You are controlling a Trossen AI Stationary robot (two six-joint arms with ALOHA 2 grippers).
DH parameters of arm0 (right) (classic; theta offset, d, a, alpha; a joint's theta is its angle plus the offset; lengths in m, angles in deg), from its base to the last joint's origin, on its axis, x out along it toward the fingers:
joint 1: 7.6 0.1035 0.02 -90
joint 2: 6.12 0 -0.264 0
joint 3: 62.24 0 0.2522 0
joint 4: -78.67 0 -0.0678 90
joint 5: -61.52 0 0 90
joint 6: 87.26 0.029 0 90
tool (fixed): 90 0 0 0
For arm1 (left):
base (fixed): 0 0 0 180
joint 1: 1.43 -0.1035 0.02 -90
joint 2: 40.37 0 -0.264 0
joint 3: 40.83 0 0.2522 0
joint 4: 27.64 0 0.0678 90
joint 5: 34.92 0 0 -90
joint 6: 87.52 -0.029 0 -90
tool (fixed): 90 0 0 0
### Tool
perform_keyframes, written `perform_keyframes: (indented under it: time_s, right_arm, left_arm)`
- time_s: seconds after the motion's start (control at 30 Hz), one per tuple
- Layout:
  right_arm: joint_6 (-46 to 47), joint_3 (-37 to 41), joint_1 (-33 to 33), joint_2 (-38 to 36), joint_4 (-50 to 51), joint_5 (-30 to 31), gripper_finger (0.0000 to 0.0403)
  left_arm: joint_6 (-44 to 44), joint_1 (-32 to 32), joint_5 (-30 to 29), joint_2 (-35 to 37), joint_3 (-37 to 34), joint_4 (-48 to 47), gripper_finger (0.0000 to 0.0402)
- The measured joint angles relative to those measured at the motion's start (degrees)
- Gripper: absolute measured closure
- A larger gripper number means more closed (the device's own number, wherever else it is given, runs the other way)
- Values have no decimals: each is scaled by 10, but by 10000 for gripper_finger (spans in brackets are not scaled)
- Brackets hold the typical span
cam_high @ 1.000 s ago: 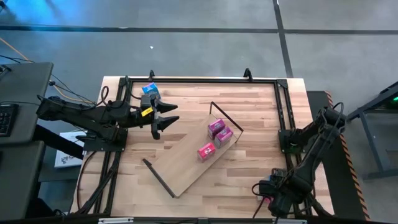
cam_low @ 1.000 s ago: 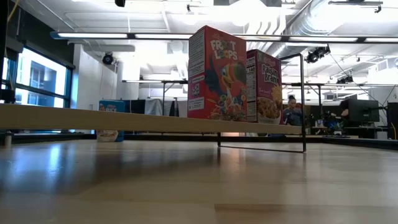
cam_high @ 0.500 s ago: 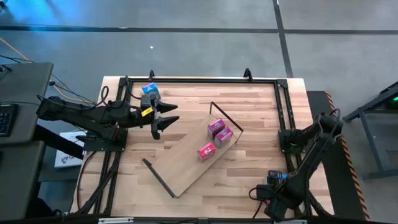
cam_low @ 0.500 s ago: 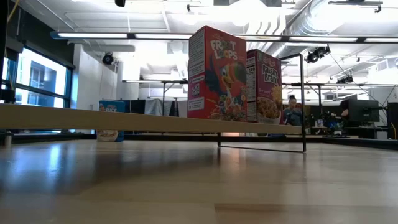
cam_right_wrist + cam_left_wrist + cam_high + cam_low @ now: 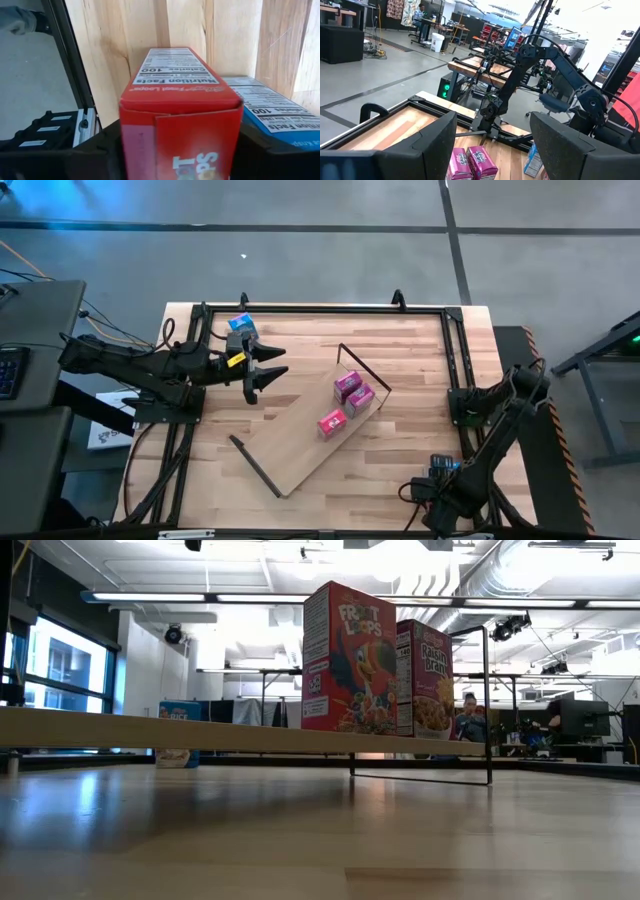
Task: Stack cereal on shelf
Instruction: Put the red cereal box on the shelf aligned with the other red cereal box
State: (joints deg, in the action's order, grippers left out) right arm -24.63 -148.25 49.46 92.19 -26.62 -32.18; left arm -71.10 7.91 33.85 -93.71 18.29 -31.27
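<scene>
Hiding much of the blue box [image 5: 280,112] behind the red box [image 5: 182,105], itself running off the right wrist view's lower edge. Cutting the pink boxes [image 5: 471,162] off at the left wrist view's edge. Blocking the right gripper [image 5: 432,498] under its own arm overhead.

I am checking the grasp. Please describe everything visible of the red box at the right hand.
The red cereal box is cardboard, with a white Nutrition Facts panel facing the wrist camera and a folded end flap. It sits between the right hand's fingers, over the light wooden tabletop. A blue box lies right beside it.
</scene>
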Motion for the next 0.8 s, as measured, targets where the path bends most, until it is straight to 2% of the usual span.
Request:
perform_keyframes:
  time_s: [0.37,0.63,0.8]
  right_arm:
    - [-1,0,0,-33,-14,5,257]
    - [-22,0,-12,-91,-47,9,265]
    - [-59,0,-58,-149,-71,34,266]
  left_arm:
    - [0,0,0,0,0,0,156]
    - [0,0,0,7,0,-1,156]
    - [15,0,1,28,0,0,156]
